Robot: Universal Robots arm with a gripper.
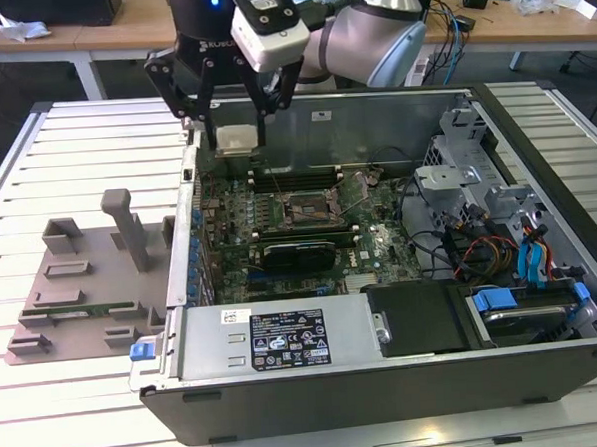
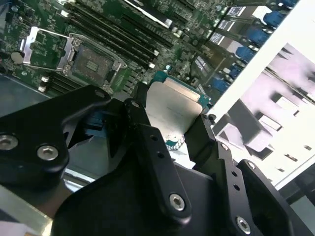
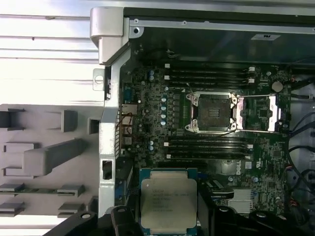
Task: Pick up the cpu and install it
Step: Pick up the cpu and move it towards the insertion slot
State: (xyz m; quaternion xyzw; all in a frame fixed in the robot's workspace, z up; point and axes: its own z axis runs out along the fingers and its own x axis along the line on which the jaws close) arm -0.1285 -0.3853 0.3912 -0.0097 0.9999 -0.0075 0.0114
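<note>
While spreading across the exterior view as a white slatted metal table [image 1: 75,155], bearing a large open dark-grey computer case [image 1: 407,383] lying on its side and, just beside that case toward the exterior view's left, a flat grey moulded fixture tray [image 1: 82,295] with upright posts. Reaching in from beyond the case's far wall with a silver-grey jointed robot arm [image 1: 368,30]. Showing, inside the case, a green motherboard [image 1: 375,242] covering the floor, a grey labelled power-supply box [image 1: 274,335] along the near wall and a long black rectangular card [image 1: 298,252] lying across the board. Hovering with a black two-fingered gripper [image 1: 228,125] near the case's far corner at the exterior view's left, above the edge of the board. Pressing narrowly with both black fingers [image 2: 141,120] on opposite edges of a small flat square cpu [image 3: 169,201] with silvery-grey metal top and pale rim, holding it in the air with the metal top facing the camera in the first wrist view. Standing open and well apart from the chip as a black square metal-framed socket [image 3: 212,112], with a silver load plate [image 3: 259,112] swung aside, lying between banks of long black memory slots [image 3: 206,74].
</note>
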